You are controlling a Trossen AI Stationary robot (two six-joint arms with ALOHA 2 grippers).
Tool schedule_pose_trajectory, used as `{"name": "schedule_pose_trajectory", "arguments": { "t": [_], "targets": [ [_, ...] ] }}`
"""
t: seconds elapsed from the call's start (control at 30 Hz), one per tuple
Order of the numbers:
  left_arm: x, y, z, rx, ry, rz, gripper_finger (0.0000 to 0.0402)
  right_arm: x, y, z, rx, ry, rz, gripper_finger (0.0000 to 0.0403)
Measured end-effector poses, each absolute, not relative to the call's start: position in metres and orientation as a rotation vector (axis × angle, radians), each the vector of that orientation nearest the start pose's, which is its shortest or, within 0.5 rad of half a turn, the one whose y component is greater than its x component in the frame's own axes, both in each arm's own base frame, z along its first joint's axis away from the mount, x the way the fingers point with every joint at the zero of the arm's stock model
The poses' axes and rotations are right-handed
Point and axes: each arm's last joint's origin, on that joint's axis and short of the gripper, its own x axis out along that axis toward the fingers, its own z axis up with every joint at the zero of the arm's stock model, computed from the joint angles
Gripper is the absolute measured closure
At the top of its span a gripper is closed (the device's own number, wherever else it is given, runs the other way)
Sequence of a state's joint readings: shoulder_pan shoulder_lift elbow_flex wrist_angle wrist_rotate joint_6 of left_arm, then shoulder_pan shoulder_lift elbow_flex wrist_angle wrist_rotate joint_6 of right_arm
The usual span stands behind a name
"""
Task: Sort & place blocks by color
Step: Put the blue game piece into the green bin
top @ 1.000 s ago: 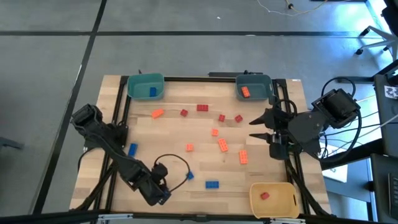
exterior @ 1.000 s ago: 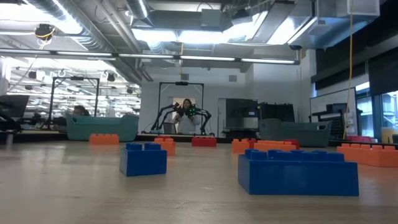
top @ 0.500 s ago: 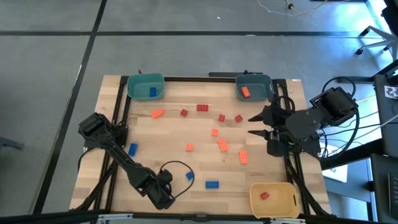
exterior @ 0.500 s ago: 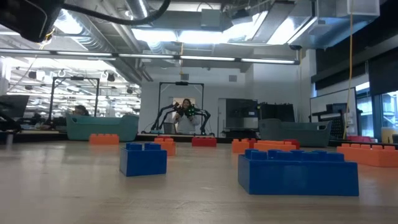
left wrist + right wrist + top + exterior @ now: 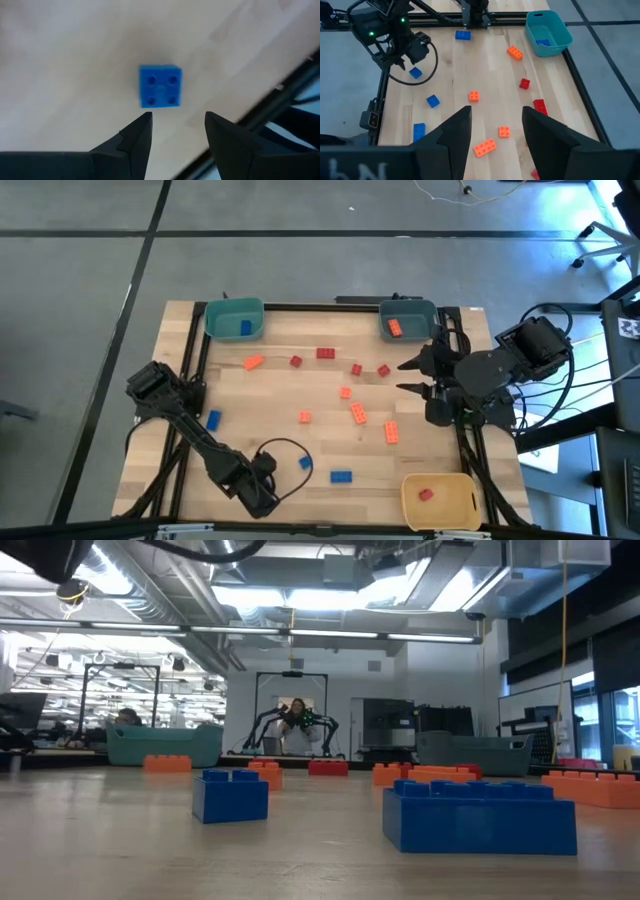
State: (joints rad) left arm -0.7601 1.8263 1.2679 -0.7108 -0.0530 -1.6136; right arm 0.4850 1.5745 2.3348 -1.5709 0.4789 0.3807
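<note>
My left gripper (image 5: pixel 260 494) hangs open low over the table's near edge, pointing steeply down. In the left wrist view a small square blue block (image 5: pixel 160 86) lies flat on the wood just ahead of the open fingers (image 5: pixel 177 117); the arm hides it in the high view. Other blue blocks (image 5: pixel 341 476), orange blocks (image 5: pixel 357 414) and red blocks (image 5: pixel 325 353) lie scattered on the table. My right gripper (image 5: pixel 412 377) waits open, high over the table's right side, with nothing between its fingers (image 5: pixel 495 115).
At the far edge stand a teal bin (image 5: pixel 222 310) with a blue block and a grey-blue bin (image 5: pixel 420 310) with an orange one. A yellow bin (image 5: pixel 445 480) at the near right holds a red one. A black frame rail (image 5: pixel 280 100) runs close beside the left gripper.
My left gripper has sunk toward the table by the near edge, staying open. A dark part of that arm now shows in the low view's upper left corner.
</note>
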Motion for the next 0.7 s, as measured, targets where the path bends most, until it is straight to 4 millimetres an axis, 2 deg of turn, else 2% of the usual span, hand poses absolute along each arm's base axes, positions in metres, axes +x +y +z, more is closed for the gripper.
{"name": "schedule_pose_trajectory", "arguments": {
  "t": [0.13, 0.47, 0.7],
  "targets": [
    [0.257, -0.241, 0.190, -0.831, 1.306, 0.478, 0.0225, 0.202, 0.092, 0.512, -0.012, 0.702, -0.129, 0.0226],
    [0.266, -0.241, 0.167, -0.759, 1.350, 0.472, 0.0225, 0.202, 0.092, 0.512, -0.012, 0.702, -0.129, 0.0226],
    [0.270, -0.236, 0.168, -0.739, 1.349, 0.471, 0.0225, 0.202, 0.092, 0.512, -0.012, 0.702, -0.129, 0.0226]
  ]
}}
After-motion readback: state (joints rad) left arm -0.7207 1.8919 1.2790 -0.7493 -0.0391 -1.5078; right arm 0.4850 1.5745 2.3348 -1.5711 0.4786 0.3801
